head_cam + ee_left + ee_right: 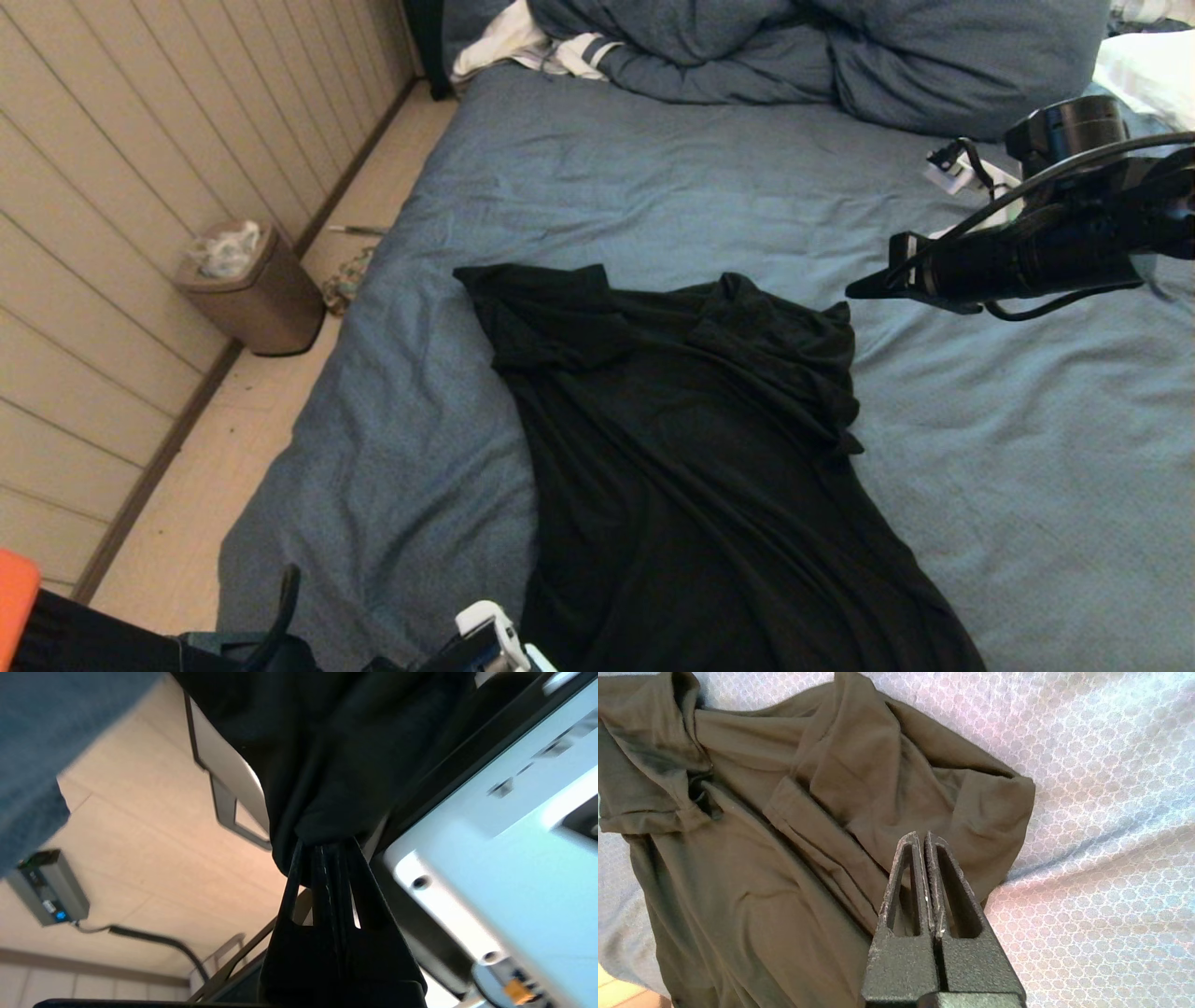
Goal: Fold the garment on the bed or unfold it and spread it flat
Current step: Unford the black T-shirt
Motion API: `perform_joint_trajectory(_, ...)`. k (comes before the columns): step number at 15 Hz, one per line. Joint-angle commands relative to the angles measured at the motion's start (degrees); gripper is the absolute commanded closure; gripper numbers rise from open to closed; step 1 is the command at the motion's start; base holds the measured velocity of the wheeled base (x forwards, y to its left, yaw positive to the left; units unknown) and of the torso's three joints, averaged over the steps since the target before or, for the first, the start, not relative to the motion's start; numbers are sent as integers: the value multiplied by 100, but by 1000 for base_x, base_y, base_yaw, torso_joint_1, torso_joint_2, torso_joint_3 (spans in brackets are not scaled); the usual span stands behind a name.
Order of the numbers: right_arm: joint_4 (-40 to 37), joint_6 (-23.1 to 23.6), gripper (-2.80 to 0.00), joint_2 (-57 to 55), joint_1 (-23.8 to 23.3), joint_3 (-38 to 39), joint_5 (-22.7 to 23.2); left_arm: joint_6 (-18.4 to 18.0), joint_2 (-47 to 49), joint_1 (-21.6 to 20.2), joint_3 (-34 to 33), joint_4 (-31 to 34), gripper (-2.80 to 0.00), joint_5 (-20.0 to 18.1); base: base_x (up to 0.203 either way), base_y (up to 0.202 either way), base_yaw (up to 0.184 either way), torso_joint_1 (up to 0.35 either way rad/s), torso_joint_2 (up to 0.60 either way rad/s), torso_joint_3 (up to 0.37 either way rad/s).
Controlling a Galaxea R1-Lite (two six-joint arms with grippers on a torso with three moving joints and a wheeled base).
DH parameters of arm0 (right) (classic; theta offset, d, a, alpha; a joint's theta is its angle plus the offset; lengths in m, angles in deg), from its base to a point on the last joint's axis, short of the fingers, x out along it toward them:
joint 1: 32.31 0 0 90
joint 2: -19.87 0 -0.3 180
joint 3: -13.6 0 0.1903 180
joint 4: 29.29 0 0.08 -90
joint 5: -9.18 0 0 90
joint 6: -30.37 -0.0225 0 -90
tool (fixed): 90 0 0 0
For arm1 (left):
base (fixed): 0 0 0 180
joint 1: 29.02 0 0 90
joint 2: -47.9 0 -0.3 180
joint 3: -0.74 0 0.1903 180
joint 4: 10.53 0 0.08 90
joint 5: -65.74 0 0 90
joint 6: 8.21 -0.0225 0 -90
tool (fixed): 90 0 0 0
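The garment [691,439], a black T-shirt showing plain black, lies wrinkled on the bed [653,177]. Its collar end is farthest from me, its right shoulder is bunched, and its lower part runs off the near edge. Below that edge my left gripper [324,847] is shut on a gathered fold of the garment [336,742], which hangs over it. My right gripper [854,290] hovers above the sheet just right of the bunched shoulder. It is shut with nothing in it, and in the right wrist view its gripper [923,835] points at the garment [784,835].
A blue-grey duvet [840,56] and a white striped cloth [541,47] are piled at the bed's far end, with a white pillow [1153,70] at far right. A brown bin [252,289] stands by the panelled wall on the left. The robot's white body [514,835] is close beside the left gripper.
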Motion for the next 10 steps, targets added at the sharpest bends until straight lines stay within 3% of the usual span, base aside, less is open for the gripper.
perform_joint_trajectory(1, -11, -6, 0, -20, 0, -3, 16, 15, 18, 18, -244, -43, 0, -3, 0, 0, 0, 0, 0, 0)
perform_joint_trajectory(4, -11, 0, 0, -30, 9, -3, 16, 92, 35, 400, -484, -120, 0, -32, 0, 0, 0, 0, 0, 0)
perform_joint_trajectory(10, -11, 2, 0, -37, 0, -3, 16, 673, 319, 1315, -510, -282, 0, -141, 0, 0, 0, 0, 0, 0)
